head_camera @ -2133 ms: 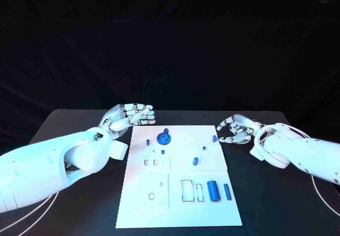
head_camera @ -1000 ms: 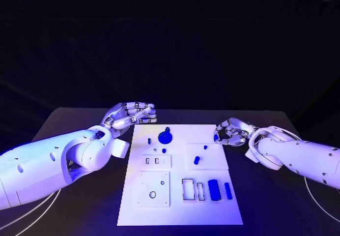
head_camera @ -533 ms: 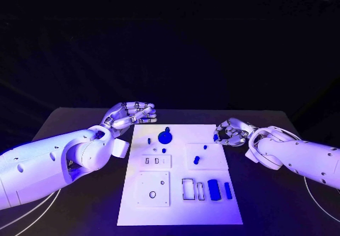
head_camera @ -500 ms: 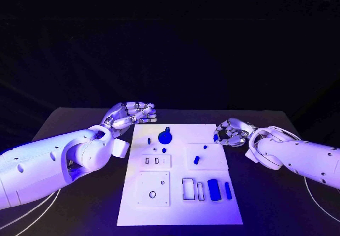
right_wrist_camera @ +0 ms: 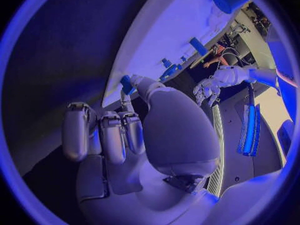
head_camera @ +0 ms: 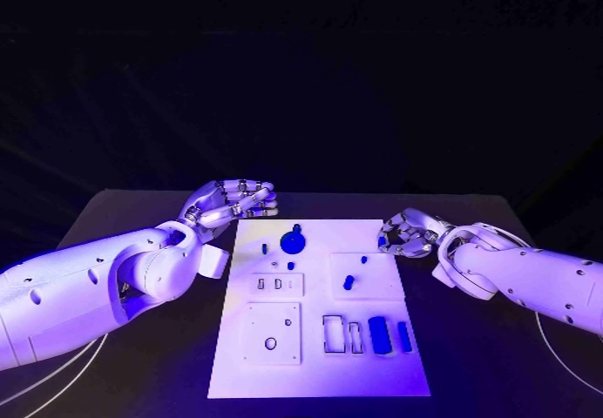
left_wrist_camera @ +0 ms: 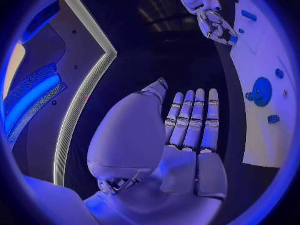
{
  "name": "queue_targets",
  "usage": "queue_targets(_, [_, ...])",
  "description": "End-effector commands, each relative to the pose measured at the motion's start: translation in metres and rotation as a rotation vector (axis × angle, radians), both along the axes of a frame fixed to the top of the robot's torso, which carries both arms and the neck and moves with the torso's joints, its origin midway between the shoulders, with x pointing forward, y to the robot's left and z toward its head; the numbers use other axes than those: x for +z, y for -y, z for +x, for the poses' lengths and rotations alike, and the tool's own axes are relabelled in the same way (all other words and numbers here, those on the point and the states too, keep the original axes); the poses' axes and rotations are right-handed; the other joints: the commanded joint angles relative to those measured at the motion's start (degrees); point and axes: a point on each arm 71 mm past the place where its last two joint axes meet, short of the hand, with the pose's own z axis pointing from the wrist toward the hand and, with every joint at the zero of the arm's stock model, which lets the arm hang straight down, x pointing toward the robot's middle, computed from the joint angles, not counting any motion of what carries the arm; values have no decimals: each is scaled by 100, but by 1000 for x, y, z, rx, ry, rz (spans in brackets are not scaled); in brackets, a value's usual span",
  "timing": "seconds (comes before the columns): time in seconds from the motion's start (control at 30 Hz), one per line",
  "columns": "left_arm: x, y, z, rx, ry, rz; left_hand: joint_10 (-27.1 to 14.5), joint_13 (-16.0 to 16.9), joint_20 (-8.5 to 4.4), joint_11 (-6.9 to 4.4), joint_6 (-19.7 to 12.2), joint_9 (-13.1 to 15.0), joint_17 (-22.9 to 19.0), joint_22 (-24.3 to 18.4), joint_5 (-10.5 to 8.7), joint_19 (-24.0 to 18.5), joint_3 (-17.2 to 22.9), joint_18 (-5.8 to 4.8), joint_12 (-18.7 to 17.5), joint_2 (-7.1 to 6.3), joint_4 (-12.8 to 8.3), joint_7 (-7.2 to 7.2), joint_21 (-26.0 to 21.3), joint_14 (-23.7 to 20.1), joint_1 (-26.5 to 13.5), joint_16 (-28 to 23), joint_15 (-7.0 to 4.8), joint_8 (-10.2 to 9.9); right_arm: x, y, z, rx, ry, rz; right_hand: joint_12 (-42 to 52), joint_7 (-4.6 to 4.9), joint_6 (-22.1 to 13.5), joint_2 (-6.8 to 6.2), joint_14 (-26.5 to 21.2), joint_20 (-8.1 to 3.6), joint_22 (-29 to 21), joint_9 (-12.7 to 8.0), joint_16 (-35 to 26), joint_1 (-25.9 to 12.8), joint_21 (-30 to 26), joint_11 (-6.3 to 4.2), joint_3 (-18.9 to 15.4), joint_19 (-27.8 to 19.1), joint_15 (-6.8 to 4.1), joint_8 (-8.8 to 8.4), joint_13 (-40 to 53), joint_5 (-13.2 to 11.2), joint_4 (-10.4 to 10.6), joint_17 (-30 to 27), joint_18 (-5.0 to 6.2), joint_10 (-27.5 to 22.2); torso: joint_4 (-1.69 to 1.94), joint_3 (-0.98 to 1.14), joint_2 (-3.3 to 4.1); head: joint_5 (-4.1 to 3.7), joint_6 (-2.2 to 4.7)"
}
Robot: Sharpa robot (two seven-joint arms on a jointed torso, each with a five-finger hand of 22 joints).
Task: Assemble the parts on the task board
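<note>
Two hands are seen at the far corners of the task board point(head_camera: 315, 366), one on either side. On the left, the left hand point(head_camera: 233, 205) is held above the black table point(head_camera: 113, 218) just off the board's far left corner; in the left wrist view its fingers point(left_wrist_camera: 194, 117) are laid straight and side by side with nothing in them, so it is read as empty and open.

On the board itself, a round blue part point(head_camera: 293, 242) with a knob is stood near the far edge, with small blue pegs just beside it. A short blue peg point(head_camera: 348, 283) is placed on the raised square panel at mid-board. Nearer the robot, two blue bars point(head_camera: 380, 335) are laid beside empty rectangular slots.

On the right, the right hand point(head_camera: 409, 235) is held at the board's far right edge, fingers curled. A small blue part point(right_wrist_camera: 127, 84) is pinched at the fingertips in the right wrist view.

The step in hand is judged to be carrying this small part to its seat. Which seat is meant cannot be told. The pinch should be kept firm but light, the part squared above its hole before being lowered, and release made only once it is seated. The neighbouring pegs should be cleared by the curled fingers.
</note>
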Motion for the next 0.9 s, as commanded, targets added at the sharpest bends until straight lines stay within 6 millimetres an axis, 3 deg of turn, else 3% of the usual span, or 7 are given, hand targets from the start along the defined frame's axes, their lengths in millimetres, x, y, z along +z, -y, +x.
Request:
queue_targets(0.03, [1, 2, -1, -20, 7, -9, 24, -4, 2, 8, -20, -8, 6, -10, -26, 21, 28, 65, -21, -33, 9, 217, -3, -26, -39, -30, 8, -13, 0, 1, 1, -27, 7, -1, 35, -23, 80, 52, 587, -14, 271, 25, 38, -44, 30, -61, 66, 25, -65, 44, 1342, 44, 19, 1430, -15, 480, 6, -2, -2, -3, -4])
queue_targets(0.33, [1, 2, -1, -19, 7, -8, 24, -4, 2, 8, -20, -8, 6, -10, -26, 21, 28, 65, -21, -33, 9, 217, -3, -26, -39, -30, 8, -13, 2, 1, 1, -60, 38, 3, 53, -107, 248, 170, 590, -72, 306, 94, 41, 28, 49, -137, 268, 46, -131, 149, 1363, 6, -74, 1445, -21, 498, 0, -5, -7, 26, -4])
queue_targets(0.63, [1, 1, 0, -14, 7, -6, 26, -3, 2, 9, -21, -8, 12, -13, -26, 21, 36, 65, -29, -35, 8, 219, -3, -25, -41, -39, 9, -13, 10, -4, -4, -85, 62, 17, 52, -133, 303, 180, 592, -90, 309, 124, 43, 17, 47, -159, 310, 47, -149, 191, 1363, -22, -100, 1454, -21, 498, -13, -6, -19, 49, 6])
queue_targets(0.73, [1, 1, 0, -13, 6, -5, 26, -3, 2, 9, -21, -8, 12, -13, -26, 21, 36, 65, -29, -35, 8, 219, -3, -25, -41, -39, 9, -13, 17, -15, -7, -92, 70, 24, 27, -146, 307, 205, 590, -105, 301, 141, 41, 36, 35, -175, 361, 42, -164, 206, 1335, -55, -141, 1445, -18, 478, -12, -2, -23, 60, 13])
queue_targets(0.9, [0, 2, 1, -15, 4, -6, 26, -3, 3, 10, -22, -9, 14, -13, -26, 21, 37, 65, -32, -37, 8, 219, -3, -25, -41, -41, 10, -14, 31, -45, -19, -75, 83, 31, -5, -145, 293, 226, 589, -115, 284, 153, 40, 56, 14, -178, 410, 31, -171, 209, 1301, -66, -185, 1440, -13, 452, -12, -13, -36, 65, 18])
